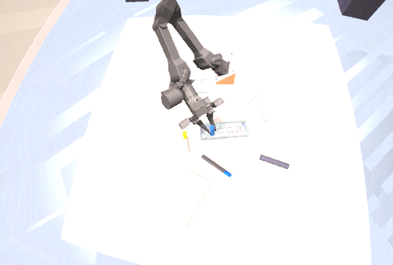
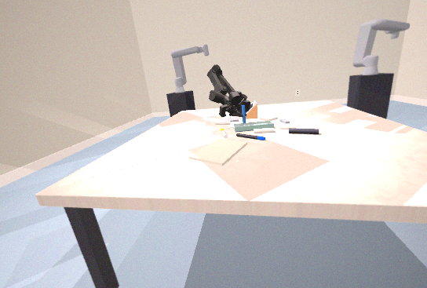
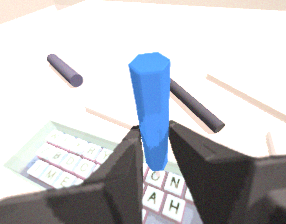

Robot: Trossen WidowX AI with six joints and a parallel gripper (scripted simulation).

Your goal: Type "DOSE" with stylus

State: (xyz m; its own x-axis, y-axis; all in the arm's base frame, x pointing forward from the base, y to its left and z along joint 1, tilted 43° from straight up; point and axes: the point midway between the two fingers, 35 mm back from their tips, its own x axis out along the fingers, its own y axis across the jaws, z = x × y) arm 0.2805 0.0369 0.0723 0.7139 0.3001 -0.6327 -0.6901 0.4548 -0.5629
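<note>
My gripper [image 1: 212, 132] [image 3: 154, 131] is shut on the blue stylus [image 1: 212, 128] [image 2: 243, 113] [image 3: 151, 90], which stands upright between the fingertips. It is over the left part of the keyboard [image 1: 248, 132] [image 2: 254, 127] [image 3: 29, 145] as the top view shows it. In the wrist view the stylus's lower end overlaps the top of the O key [image 3: 155, 176], with the N key [image 3: 175, 182] beside it and the A key [image 3: 153, 198] below it. Whether the tip touches or presses a key cannot be told. The fingers hide several middle keys.
A dark pen with a blue end [image 1: 216, 165] [image 2: 250, 136] [image 3: 196, 106] and a dark cylinder [image 1: 274, 162] [image 2: 304, 131] [image 3: 65, 70] lie near the keyboard. A yellow-ended pen [image 1: 184, 135] [image 2: 223, 130] lies beside it. An orange-sided object [image 1: 227, 79] stands behind, and a pad [image 2: 220, 151] lies in front.
</note>
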